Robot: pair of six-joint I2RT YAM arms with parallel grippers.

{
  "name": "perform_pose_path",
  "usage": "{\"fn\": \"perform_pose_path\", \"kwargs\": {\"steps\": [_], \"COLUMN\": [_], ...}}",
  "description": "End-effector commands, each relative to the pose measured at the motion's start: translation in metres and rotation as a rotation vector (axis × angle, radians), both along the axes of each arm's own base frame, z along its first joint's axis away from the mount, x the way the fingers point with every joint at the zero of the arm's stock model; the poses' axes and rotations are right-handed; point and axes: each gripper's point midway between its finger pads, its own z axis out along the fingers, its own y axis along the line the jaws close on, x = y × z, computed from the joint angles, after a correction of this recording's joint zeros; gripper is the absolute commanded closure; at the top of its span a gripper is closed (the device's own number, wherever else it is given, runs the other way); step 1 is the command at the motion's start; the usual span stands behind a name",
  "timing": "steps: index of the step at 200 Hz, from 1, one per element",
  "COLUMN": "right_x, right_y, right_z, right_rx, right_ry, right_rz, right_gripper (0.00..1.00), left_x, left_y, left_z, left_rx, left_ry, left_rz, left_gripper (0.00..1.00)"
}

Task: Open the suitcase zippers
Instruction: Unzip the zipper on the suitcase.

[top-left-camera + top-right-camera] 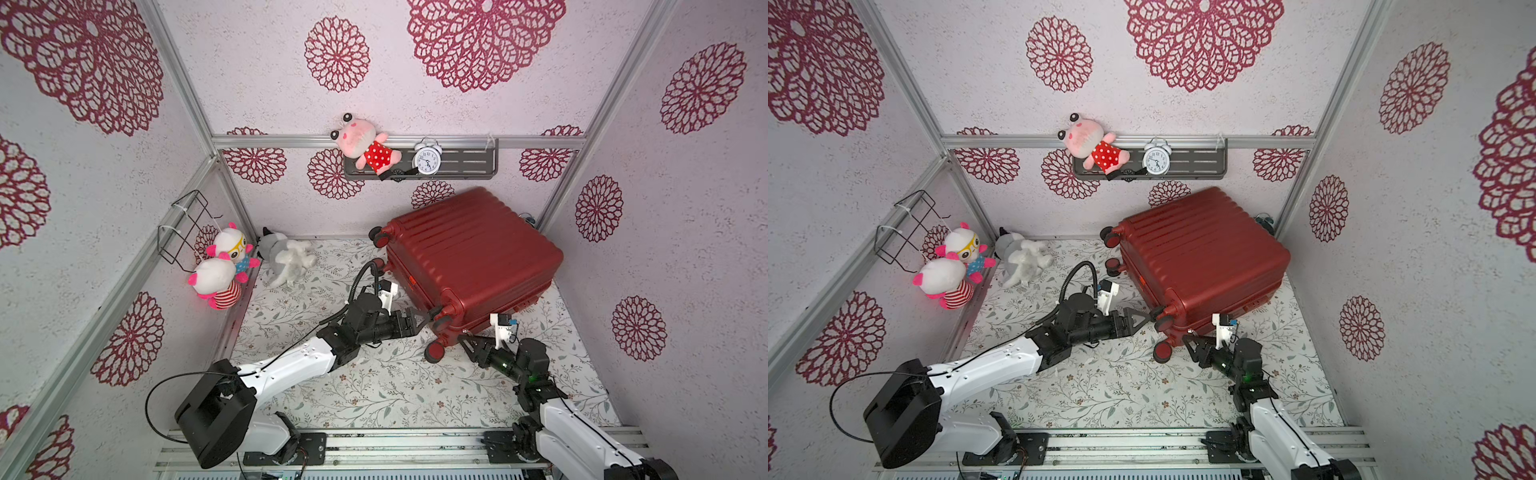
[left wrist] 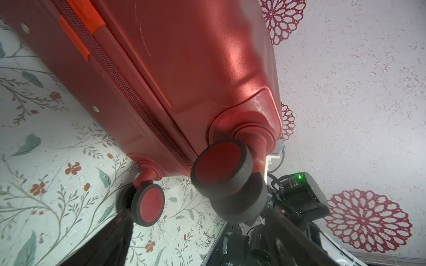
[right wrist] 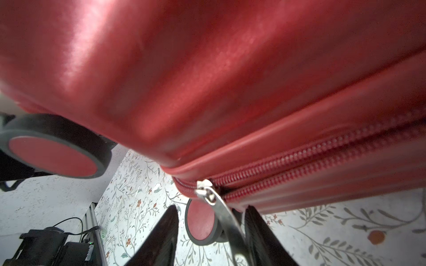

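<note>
While the right hand [image 3: 212,207] straddled the zipper pull [image 3: 221,213], jaws apart, not gripping, it looked to need a pinch and drag along the suitcase [image 3: 207,80] seam.

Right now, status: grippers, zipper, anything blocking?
Left gripper open at the corner wheel. Right gripper open, zipper pull between its jaws, not clamped. Zipper track parted past the slider. Nothing blocking.

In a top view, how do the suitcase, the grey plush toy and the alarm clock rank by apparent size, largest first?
1. suitcase
2. grey plush toy
3. alarm clock
No two look alike in size.
</note>
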Motion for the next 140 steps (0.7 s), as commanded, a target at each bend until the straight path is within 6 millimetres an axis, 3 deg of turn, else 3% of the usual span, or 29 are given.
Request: {"fn": "perform_pose_path", "kwargs": {"steps": [1, 46, 140], "right_x": [0.002, 0.008, 0.001], "right_y": [0.0, -0.015, 0.002], "right_z": [0.014, -0.001, 0.006], "right_rx": [0.003, -0.108, -0.079], "right_ry": [-0.042, 0.019, 0.002], "right_rz": [0.0, -0.076, 0.028], "right_gripper": [0.53, 0.52, 0.78], "left_x": [0.003, 0.004, 0.01], "left_y": [-0.006, -0.007, -0.014], "left_z": [0.018, 0.015, 0.02], "left_rx": [-0.042, -0.039, -0.033], "left_ry": [-0.039, -0.032, -0.046], "left_rz": [-0.007, -0.01, -0.022], "left_gripper": [0.08, 0.08, 0.08]}}
